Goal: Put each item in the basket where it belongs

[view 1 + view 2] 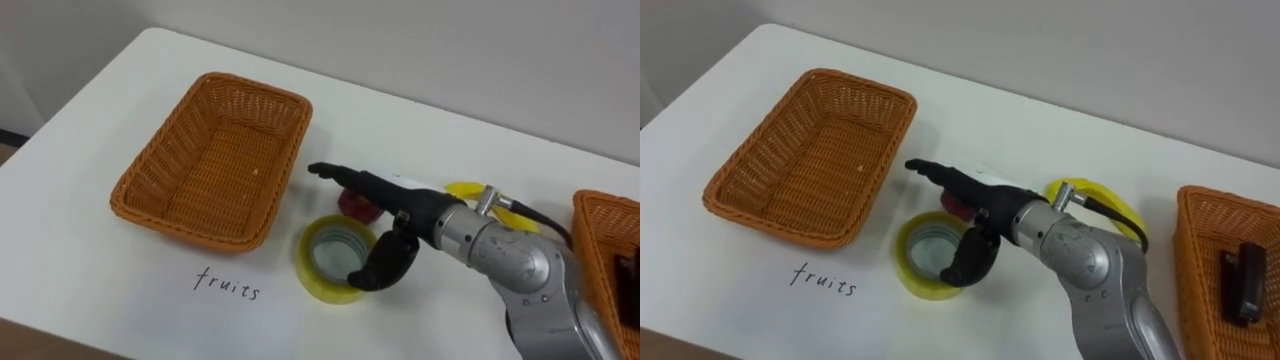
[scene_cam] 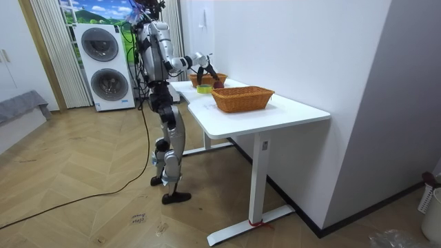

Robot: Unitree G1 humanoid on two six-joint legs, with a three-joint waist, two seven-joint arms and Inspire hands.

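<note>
White worktop (image 1: 120, 90) carried two wicker baskets. The one at the left (image 1: 220, 160) was empty, with the word "fruits" (image 1: 228, 283) handwritten in front of it. The one at the right edge (image 1: 600, 235) held a dark office item (image 1: 1240, 282) that was too small to name.

Between them lay a yellow tape roll (image 1: 322, 288), with a small red fruit (image 1: 355, 203) just beyond it. A yellow object (image 1: 462, 189) behind the wrist was too hidden to identify. The right hand (image 1: 395, 205) hung over this cluster, fingers stretched straight above the red fruit and thumb hooked down over the tape roll, gripping nothing. That pose looked like the approach to a pick, probably of the tape roll, since the open hand was right over it.

From across the room, the robot stood at the worktop's far end on a wood floor (image 2: 83, 179), with stacked washing machines (image 2: 107, 65) behind it.
</note>
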